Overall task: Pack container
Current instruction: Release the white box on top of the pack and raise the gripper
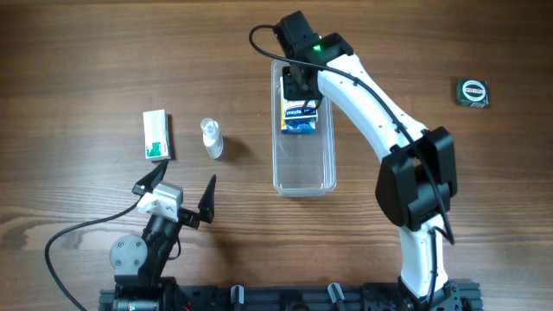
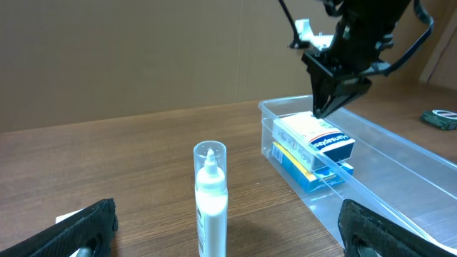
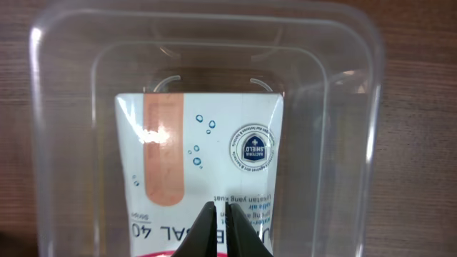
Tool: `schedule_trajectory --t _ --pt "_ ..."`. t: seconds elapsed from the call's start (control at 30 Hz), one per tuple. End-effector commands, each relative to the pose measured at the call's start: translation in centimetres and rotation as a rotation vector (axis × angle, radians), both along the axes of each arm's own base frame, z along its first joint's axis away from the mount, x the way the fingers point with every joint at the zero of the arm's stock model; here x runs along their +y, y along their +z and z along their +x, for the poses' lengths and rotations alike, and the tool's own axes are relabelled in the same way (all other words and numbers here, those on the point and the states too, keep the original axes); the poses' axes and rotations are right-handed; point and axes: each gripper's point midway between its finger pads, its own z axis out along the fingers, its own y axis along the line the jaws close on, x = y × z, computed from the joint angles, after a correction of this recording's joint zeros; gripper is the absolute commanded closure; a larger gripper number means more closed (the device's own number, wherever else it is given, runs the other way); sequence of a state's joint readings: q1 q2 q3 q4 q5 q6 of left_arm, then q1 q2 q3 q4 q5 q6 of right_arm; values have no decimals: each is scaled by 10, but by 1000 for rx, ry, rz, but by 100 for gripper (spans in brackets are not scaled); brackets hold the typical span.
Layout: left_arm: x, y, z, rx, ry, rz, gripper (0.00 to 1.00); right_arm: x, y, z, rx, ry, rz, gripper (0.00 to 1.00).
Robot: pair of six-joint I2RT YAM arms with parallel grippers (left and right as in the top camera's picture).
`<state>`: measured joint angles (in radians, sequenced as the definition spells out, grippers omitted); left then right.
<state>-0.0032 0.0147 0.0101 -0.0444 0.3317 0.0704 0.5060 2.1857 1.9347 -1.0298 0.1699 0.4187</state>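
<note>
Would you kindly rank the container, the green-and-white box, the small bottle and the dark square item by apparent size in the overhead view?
1. container
2. green-and-white box
3. small bottle and dark square item: too alike to rank.

In the right wrist view, the white box (image 3: pixel 200 164) lying in the container (image 3: pixel 360 143) is showing a round blue seal (image 3: pixel 251 145) reading "BACTERIA SHIELD". Its ring print is too small to read. Toward 7 o'clock from the seal, large letters "AL 40" are running behind the gripper fingers. In the left wrist view, a blue band (image 2: pixel 334 143) on this box is carrying a white word that looks like "Hansaplast". At 9 o'clock from the container, the green-and-white box (image 1: pixel 156 136) is bearing print too small to read.
</note>
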Motion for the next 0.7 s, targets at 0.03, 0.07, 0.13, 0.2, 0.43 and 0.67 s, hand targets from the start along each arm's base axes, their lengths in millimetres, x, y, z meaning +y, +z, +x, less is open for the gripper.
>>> schedule_trajectory --t 0.03,0.07,0.13,0.2,0.43,0.67 --pt "0 -2 0 -2 -5 11 0 -8 -22 0 30 -12 -45 94" --pt "0 -2 0 -2 -5 11 0 -10 -23 1 31 -16 -46 94" --pt "0 -2 0 -2 -5 11 0 -11 -23 1 34 -19 -47 94" --pt "0 -2 0 -2 -5 11 0 -12 -23 2 34 -21 -47 94" --pt "0 -2 0 -2 -5 11 0 -16 -26 2 44 -28 -51 93" --pt "0 -2 0 -2 -5 11 0 -17 -28 1 52 -29 -55 93"
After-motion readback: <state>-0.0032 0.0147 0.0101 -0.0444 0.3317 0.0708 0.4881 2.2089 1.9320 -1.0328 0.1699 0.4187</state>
